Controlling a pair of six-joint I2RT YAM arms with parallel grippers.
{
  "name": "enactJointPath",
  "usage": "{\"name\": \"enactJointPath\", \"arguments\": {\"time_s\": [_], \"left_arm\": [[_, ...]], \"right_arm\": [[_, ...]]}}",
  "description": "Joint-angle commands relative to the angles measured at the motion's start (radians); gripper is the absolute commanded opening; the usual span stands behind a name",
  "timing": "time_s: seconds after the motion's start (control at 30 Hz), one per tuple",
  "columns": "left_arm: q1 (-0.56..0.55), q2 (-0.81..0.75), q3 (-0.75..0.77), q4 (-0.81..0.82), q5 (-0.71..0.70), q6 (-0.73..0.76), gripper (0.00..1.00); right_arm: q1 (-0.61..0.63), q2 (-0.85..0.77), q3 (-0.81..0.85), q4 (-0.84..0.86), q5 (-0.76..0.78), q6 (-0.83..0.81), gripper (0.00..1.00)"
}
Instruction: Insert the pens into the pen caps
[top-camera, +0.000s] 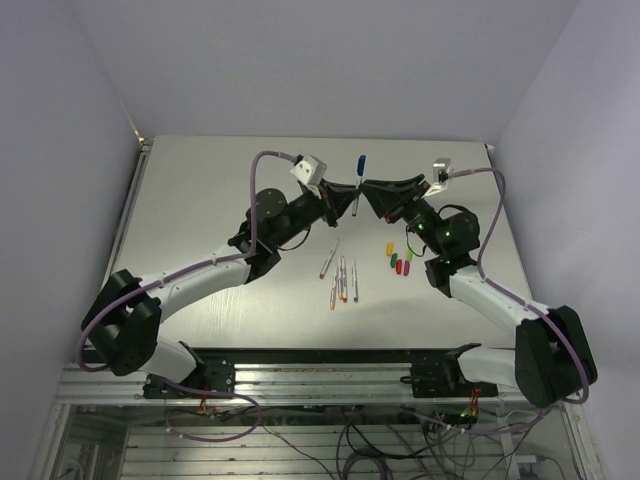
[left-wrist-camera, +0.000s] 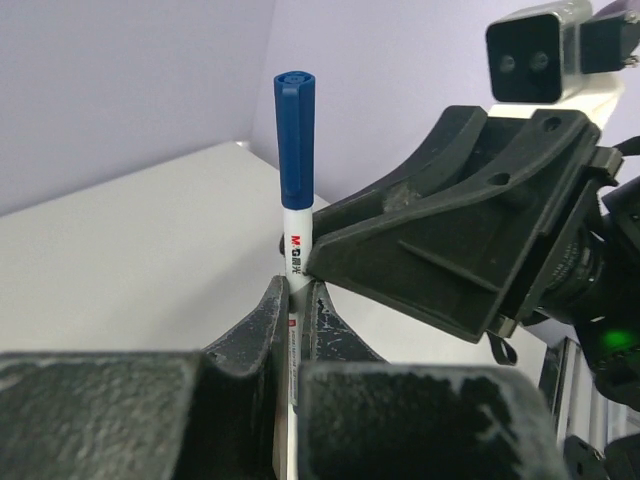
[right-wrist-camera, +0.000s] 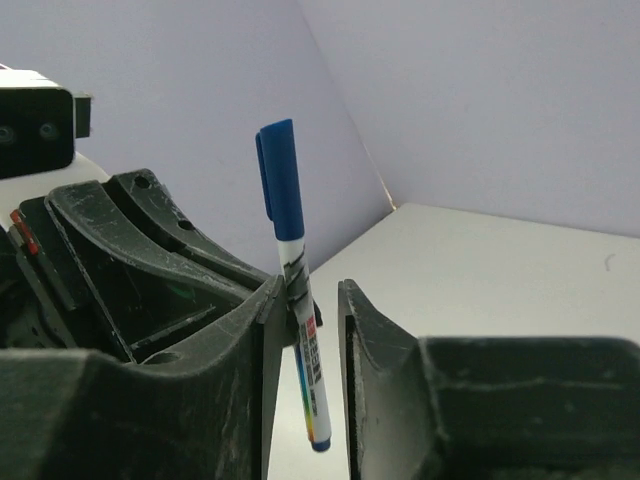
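The pen (left-wrist-camera: 296, 240) stands upright with a blue cap (left-wrist-camera: 295, 135) seated on its top end. Its upper-middle barrel is pinched between the left jaws, which are closed tight on it just below the printed label. It looks light, stiff and smooth-sided, so I judge it apt to swivel or slide in a two-point pinch. The best hold is probably on the plain barrel, well under the cap's rim, squeezing across the axis and leaving the cap free. On the other side the right jaws stand a little apart around the same barrel: it lies against one inner face and a clear gap shows at the other, so they grip nothing. On the bench (top-camera: 200, 200), below the jaws and toward the arm bases, lie the other pens (top-camera: 341, 278), nearer the left jaws. The loose caps (top-camera: 398, 262) sit beside them, nearer the right jaws; being stubby, they probably roll and tip easily.
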Motion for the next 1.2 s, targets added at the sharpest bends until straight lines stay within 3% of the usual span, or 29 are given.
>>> {"name": "enactJointPath", "arguments": {"time_s": [0.0, 0.17, 0.3, 0.43, 0.53, 0.67, 0.83, 1.17], "left_arm": [[0.005, -0.037, 0.045, -0.029, -0.115, 0.072, 0.07], [0.010, -0.045, 0.059, -0.141, -0.219, 0.153, 0.07], [0.048, -0.016, 0.087, -0.244, -0.269, 0.165, 0.08], [0.118, 0.029, 0.103, -0.333, -0.264, 0.123, 0.14], [0.154, 0.102, 0.166, -0.475, -0.288, 0.114, 0.07], [0.173, 0.204, 0.248, -0.610, -0.289, 0.106, 0.07], [0.187, 0.344, 0.340, -0.733, -0.269, 0.070, 0.07], [0.247, 0.485, 0.377, -0.776, -0.283, -0.045, 0.07]], "right_arm": [[0.001, -0.101, 0.043, -0.234, 0.061, -0.131, 0.37], [0.001, -0.190, 0.038, -0.357, 0.212, -0.153, 0.66], [0.000, -0.230, 0.043, -0.458, 0.328, -0.169, 0.77], [-0.001, -0.242, 0.087, -0.603, 0.395, -0.227, 0.72], [-0.001, -0.247, 0.129, -0.704, 0.429, -0.276, 0.69], [-0.001, -0.239, 0.200, -0.826, 0.489, -0.322, 0.67], [0.000, -0.249, 0.232, -0.885, 0.561, -0.363, 0.66], [0.000, -0.290, 0.211, -0.897, 0.666, -0.391, 0.67]]}}
